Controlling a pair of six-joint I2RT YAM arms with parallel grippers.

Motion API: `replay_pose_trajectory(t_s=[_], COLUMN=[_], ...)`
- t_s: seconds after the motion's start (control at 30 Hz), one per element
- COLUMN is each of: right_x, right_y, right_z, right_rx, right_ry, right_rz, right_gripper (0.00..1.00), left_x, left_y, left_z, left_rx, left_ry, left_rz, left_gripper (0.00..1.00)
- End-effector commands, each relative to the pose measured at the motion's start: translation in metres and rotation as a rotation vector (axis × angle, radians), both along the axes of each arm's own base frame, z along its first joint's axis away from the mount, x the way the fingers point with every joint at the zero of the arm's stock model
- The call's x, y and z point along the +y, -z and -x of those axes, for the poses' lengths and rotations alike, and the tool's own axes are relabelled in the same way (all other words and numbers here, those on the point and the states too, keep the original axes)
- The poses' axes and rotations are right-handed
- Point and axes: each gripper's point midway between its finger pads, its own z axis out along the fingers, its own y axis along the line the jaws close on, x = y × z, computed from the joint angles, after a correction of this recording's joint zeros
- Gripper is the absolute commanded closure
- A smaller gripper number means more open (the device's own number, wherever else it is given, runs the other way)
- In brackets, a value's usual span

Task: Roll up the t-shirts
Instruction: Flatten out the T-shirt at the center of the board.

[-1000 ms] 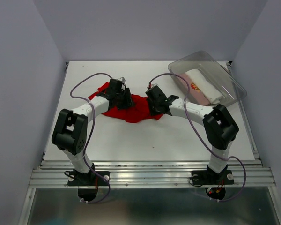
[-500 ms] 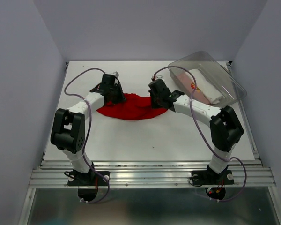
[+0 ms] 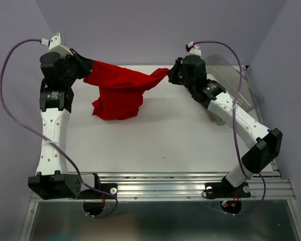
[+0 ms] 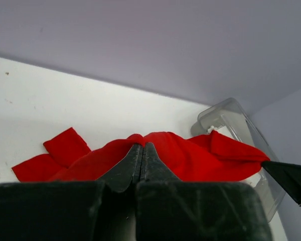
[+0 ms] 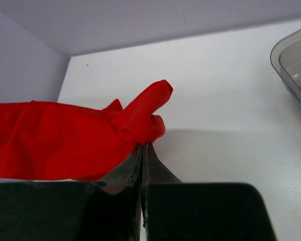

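Holding the red t-shirt (image 3: 118,95) in the air between both arms, you are pinching it with the left gripper (image 3: 84,70) clamped fully closed on one upper corner and the right gripper (image 3: 170,75) clamped fully closed on a bunched end opposite. The cloth is sagging in a crumpled fold above the table (image 3: 165,140); whether its lowest edge is touching the surface is not showing clearly. You are likely spreading it before rolling, so try drawing the two arms apart evenly and level until the top edge is pulling straight, going gently because the right pinch is biting only a small wad. Then try lowering it so the hanging hem is landing first and lying flat. The clear bin (image 3: 248,93) is sitting at the far right corner, with the right arm covering the left part of it; something pale pink is showing through its wall in the right wrist view.
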Motion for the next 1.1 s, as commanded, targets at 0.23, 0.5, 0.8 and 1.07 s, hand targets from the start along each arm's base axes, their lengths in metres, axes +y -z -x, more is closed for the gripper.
replay_pose_trajectory(t_s=[0.23,0.5,0.8,1.07], right_x=[-0.033,-0.089,-0.092,-0.047], right_y=[-0.009,0.085,0.080,0.083], right_z=[0.035,0.036,0.037,0.055], right_rx=[-0.067,0.110,0.104,0.148], right_ry=[0.062,0.217,0.147,-0.049], right_rz=[-0.064,0.015,0.096,0.161], right_gripper=[0.99,0.99,0.33,0.29], left_x=[-0.046,-0.173,-0.162,-0.021], left_y=[0.034,0.134,0.150,0.211], left_z=[0.064,0.156,0.152,0.060], left_rx=[0.062,0.280,0.327,0.535], left_ry=[0.219,0.574,0.473,-0.064], left_rz=[0.064,0.201,-0.005,0.023], left_gripper=[1.00,1.00,0.08,0.30])
